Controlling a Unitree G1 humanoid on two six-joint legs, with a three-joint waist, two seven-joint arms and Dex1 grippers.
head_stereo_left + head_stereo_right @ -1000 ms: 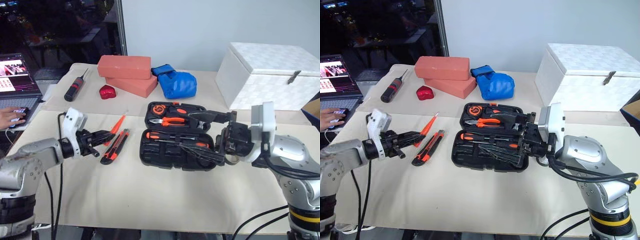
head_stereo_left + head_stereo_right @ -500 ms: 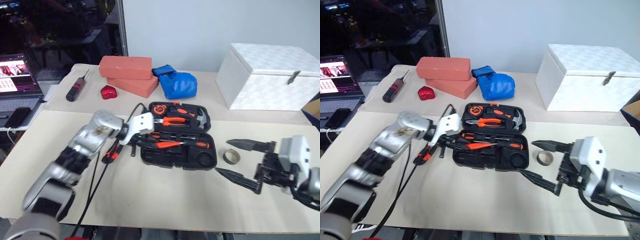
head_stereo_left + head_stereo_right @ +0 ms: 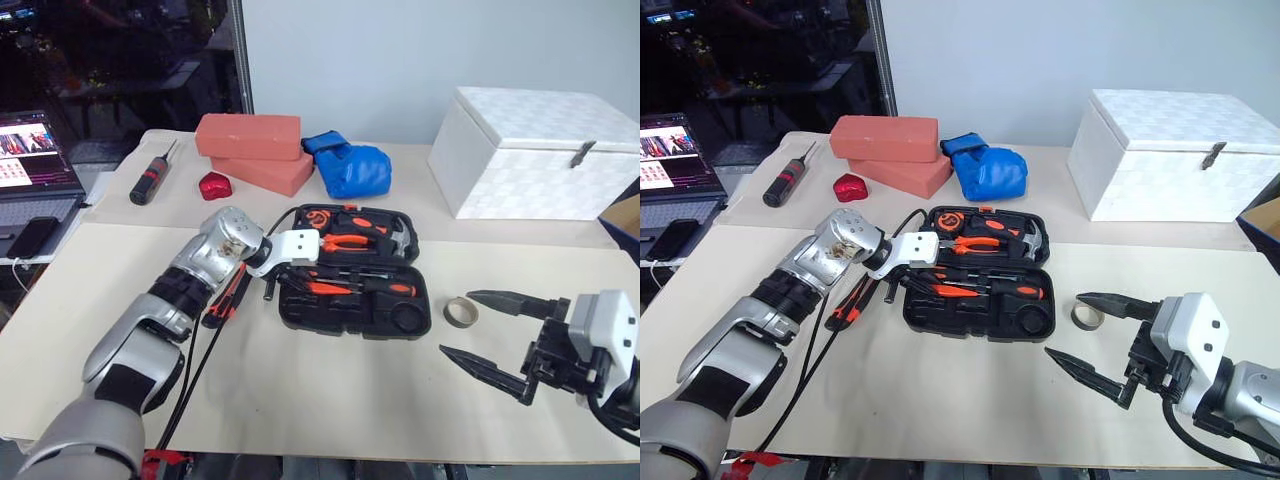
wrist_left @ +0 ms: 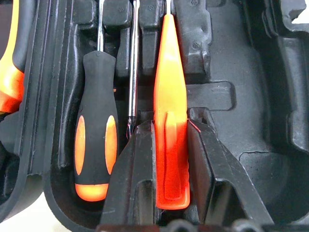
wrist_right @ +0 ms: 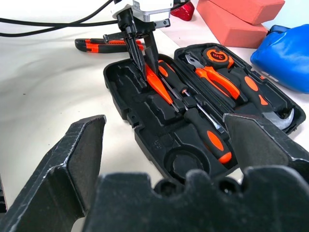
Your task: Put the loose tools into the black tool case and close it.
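Slim orange screwdriver [image 4: 170,121] pinched by L claw [image 4: 170,159] in case [image 3: 300,310]; R claw [image 3: 495,335] spread wide.

tape ring [image 3: 461,312] right of tool case [image 3: 353,297]

My right pincer [image 5: 164,159] stands wide open, its two black fingers [image 5: 72,159] framing the open black tool case [image 5: 145,140] on the pale counter [image 5: 43,82]. At twelve o'clock my left pincer [image 5: 140,53] reaches down into the case, closed on the slim orange screwdriver [image 5: 158,87]. Black-and-orange screwdrivers [image 5: 205,130] and pliers [image 5: 219,82] lie in slots. The utility knife [image 5: 96,46] lies beyond the case, with red blocks [image 5: 236,24] and a blue glove [image 5: 285,53] at one o'clock.
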